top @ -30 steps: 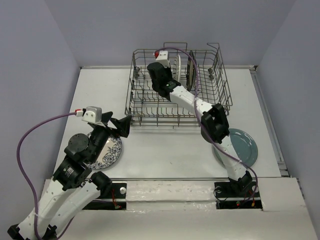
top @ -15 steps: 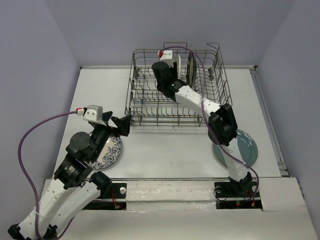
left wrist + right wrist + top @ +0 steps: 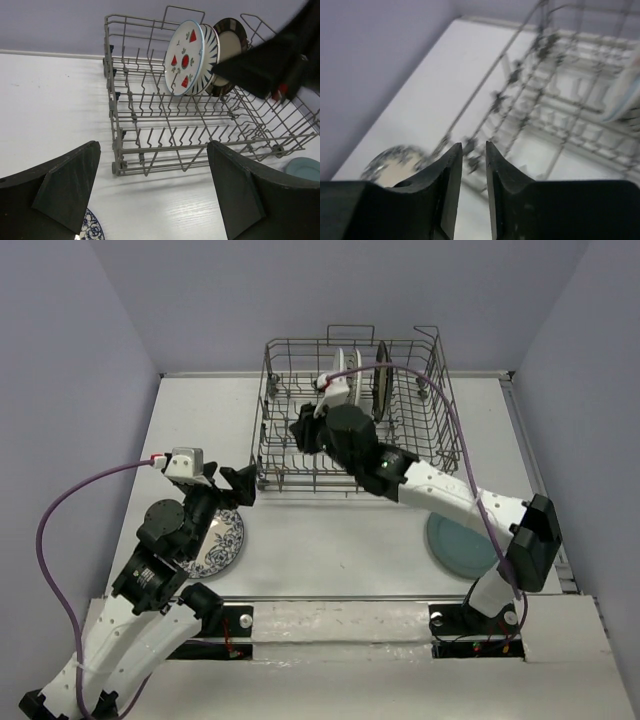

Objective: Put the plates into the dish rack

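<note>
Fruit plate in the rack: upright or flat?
Upright: the fruit plate stands on edge in the dish rack, beside the striped plate.

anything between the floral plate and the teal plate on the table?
No. Only bare white table lies between the blue floral plate and the teal plate, as the top external view shows.

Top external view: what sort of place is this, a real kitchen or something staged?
Probably a lab test cell, not a kitchen: a white table boxed in by plain lavender wall panels, with a dish rack standing loose on it.
</note>
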Tool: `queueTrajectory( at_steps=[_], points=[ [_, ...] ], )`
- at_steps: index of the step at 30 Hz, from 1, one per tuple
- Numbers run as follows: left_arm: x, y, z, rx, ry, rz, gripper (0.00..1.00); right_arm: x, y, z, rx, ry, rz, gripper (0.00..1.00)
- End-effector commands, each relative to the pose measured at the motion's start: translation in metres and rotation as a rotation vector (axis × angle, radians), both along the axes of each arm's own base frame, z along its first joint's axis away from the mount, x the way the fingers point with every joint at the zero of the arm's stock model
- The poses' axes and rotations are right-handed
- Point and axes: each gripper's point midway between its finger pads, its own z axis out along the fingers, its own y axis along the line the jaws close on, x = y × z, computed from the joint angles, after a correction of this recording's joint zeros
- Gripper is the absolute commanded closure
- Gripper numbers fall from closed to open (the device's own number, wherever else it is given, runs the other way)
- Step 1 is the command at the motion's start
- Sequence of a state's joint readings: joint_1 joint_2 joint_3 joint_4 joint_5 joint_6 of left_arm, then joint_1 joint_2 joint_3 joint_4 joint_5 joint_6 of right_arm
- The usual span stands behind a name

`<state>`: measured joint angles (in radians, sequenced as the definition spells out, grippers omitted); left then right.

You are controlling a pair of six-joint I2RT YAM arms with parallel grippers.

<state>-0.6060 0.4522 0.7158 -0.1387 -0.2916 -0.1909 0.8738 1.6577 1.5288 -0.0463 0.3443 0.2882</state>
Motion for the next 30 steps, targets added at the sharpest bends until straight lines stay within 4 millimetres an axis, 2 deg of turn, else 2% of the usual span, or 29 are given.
queueTrajectory(
  at_steps=[1,2,3,4,6,7,9,10,11,13,14,15,16,17,18,20,22,23,25,26,30],
  points=[
    [0.008,0.015,0.012,-0.023,-0.042,0.087,0.01,-0.099,0.068,-0.021,0.193,0.1,0.325,0.9],
    [0.009,0.02,0.012,-0.021,-0.044,0.113,0.01,-0.119,0.078,-0.041,0.254,0.177,0.366,0.93],
    [0.009,0.022,0.013,-0.02,-0.047,0.124,0.01,-0.13,0.087,-0.035,0.276,0.166,0.414,0.93],
    [0.01,0.025,0.014,-0.018,-0.048,0.138,0.01,-0.143,0.091,-0.06,0.294,0.236,0.423,0.93],
    [0.01,0.032,0.015,-0.016,-0.049,0.174,0.01,-0.155,0.103,-0.082,0.321,0.278,0.417,0.93],
    [0.01,0.034,0.015,-0.018,-0.051,0.184,0.01,-0.168,0.108,-0.097,0.343,0.341,0.416,0.91],
    [0.009,0.041,0.016,-0.024,-0.057,0.213,0.01,-0.176,0.117,-0.11,0.422,0.394,0.411,0.82],
    [0.009,0.042,0.015,-0.023,-0.055,0.22,0.01,-0.18,0.117,-0.123,0.434,0.418,0.4,0.71],
    [0.009,0.042,0.014,-0.023,-0.055,0.224,0.01,-0.178,0.118,-0.128,0.456,0.431,0.385,0.66],
    [0.01,0.043,0.012,-0.021,-0.05,0.23,0.01,-0.175,0.124,-0.151,0.49,0.495,0.342,0.6],
    [0.011,0.042,0.012,-0.02,-0.048,0.229,0.01,-0.173,0.129,-0.169,0.484,0.523,0.327,0.56],
    [0.011,0.042,0.011,-0.018,-0.045,0.227,0.01,-0.173,0.132,-0.164,0.511,0.535,0.328,0.54],
    [0.012,0.041,0.01,-0.016,-0.04,0.226,0.01,-0.174,0.137,-0.184,0.51,0.584,0.313,0.54],
    [0.012,0.041,0.01,-0.018,-0.041,0.223,0.01,-0.179,0.143,-0.186,0.526,0.593,0.333,0.53],
    [0.012,0.04,0.009,-0.016,-0.039,0.219,0.01,-0.177,0.149,-0.198,0.531,0.616,0.318,0.52],
    [0.012,0.04,0.009,-0.018,-0.04,0.216,0.01,-0.178,0.156,-0.207,0.531,0.649,0.321,0.52],
    [0.013,0.039,0.008,-0.019,-0.04,0.21,0.01,-0.175,0.166,-0.209,0.551,0.664,0.319,0.51],
    [0.014,0.037,0.007,-0.016,-0.037,0.201,0.01,-0.175,0.168,-0.224,0.533,0.687,0.309,0.51],
    [0.014,0.035,0.007,-0.018,-0.035,0.193,0.01,-0.173,0.177,-0.225,0.545,0.702,0.309,0.51],
    [0.014,0.034,0.007,-0.018,-0.035,0.183,0.01,-0.175,0.181,-0.238,0.528,0.725,0.316,0.51],
    [0.013,0.029,0.007,-0.02,-0.037,0.16,0.01,-0.174,0.195,-0.254,0.51,0.766,0.316,0.53]
  ],
)
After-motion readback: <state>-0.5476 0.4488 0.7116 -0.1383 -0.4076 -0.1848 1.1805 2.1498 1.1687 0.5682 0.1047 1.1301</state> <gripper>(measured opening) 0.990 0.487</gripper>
